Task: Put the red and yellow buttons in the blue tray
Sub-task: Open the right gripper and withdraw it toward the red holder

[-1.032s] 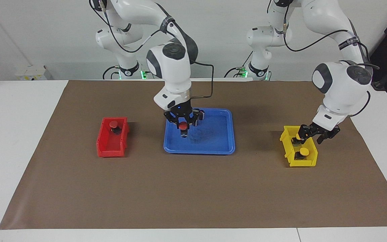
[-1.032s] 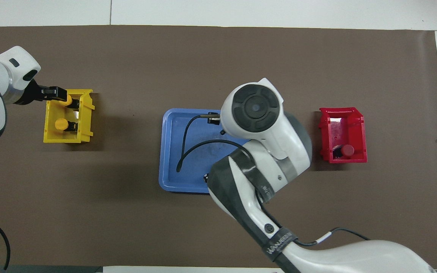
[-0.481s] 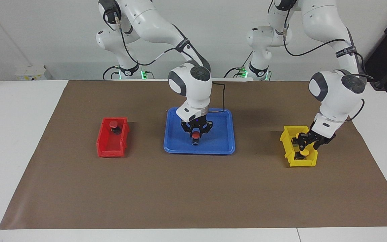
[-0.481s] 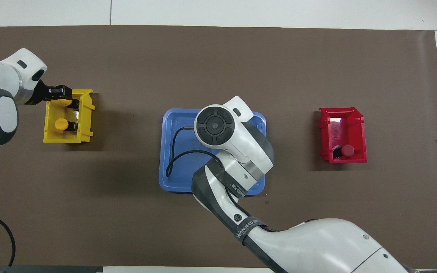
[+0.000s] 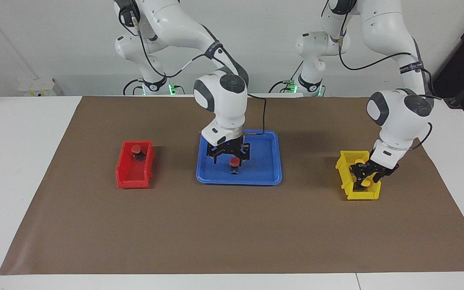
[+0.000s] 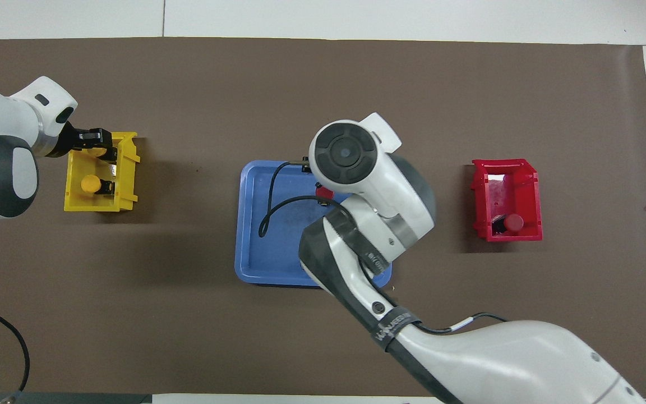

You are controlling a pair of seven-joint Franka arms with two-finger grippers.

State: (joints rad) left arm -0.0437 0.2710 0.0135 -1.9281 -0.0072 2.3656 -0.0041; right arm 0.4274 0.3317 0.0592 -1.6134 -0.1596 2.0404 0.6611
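Observation:
The blue tray (image 5: 265, 171) (image 6: 254, 249) lies mid-table. One red button (image 5: 235, 162) (image 6: 324, 193) stands upright on it. My right gripper (image 5: 230, 157) hangs open just above that button, its fingertips spread to either side and not touching it; in the overhead view the arm hides the gripper. A second red button (image 5: 136, 150) (image 6: 513, 223) sits in the red bin (image 5: 129, 175) (image 6: 507, 185). My left gripper (image 5: 367, 176) (image 6: 96, 145) is down inside the yellow bin (image 5: 343, 177) (image 6: 127, 188), at the yellow button (image 5: 363, 183) (image 6: 97, 151) farther from the robots. Another yellow button (image 5: 359, 162) (image 6: 90, 183) sits nearer to the robots.
Brown paper (image 5: 232, 233) covers the table between white margins. The red bin stands toward the right arm's end and the yellow bin toward the left arm's end, each apart from the tray. A black cable (image 6: 270, 210) loops over the tray.
My right gripper has opened and let go of the red button, which now stands on the tray, and has drawn up slightly. My left gripper has sunk deeper into the yellow bin.

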